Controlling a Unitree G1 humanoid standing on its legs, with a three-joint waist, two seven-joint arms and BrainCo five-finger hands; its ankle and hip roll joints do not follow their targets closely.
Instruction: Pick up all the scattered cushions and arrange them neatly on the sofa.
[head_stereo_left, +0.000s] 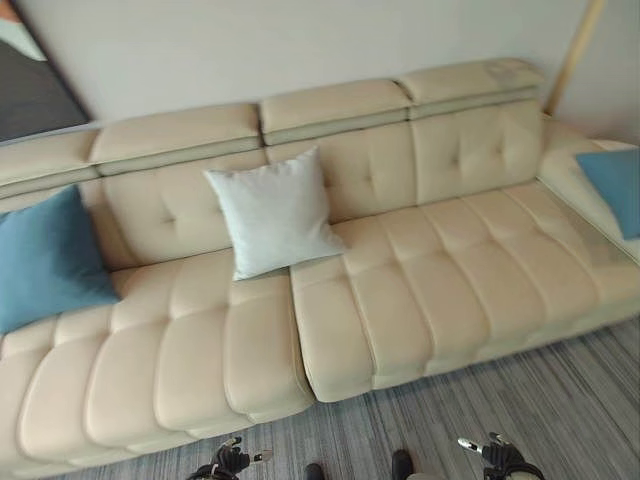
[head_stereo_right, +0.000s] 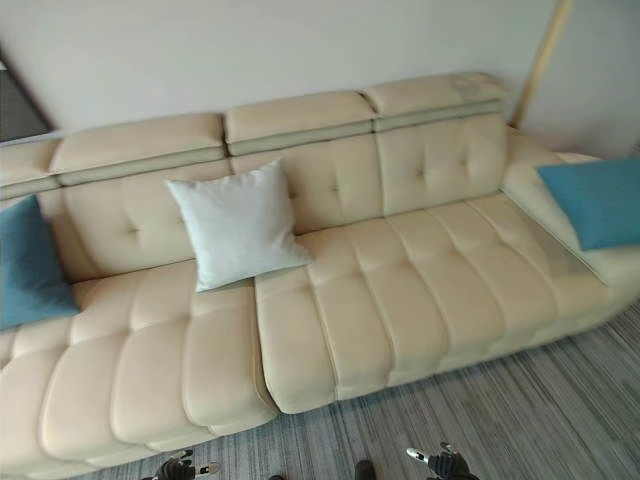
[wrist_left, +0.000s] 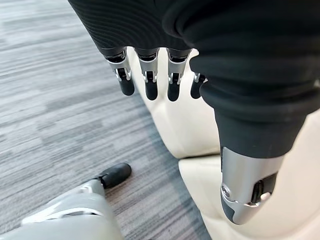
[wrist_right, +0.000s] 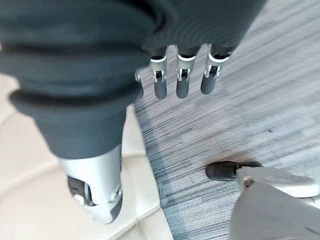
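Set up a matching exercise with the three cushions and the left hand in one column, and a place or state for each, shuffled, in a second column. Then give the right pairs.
Things:
1. white cushion
2. blue cushion at the sofa's left end
3. blue cushion at the sofa's right end
4. left hand

Places or states:
A. on the side section by the armrest
B. empty, fingers relaxed, above the carpet by the sofa's front edge
C. propped against the backrest near the seam between two seats
D. leaning against the backrest, cut off by the picture's edge

Pairs: 1-C, 2-D, 3-A, 4-B
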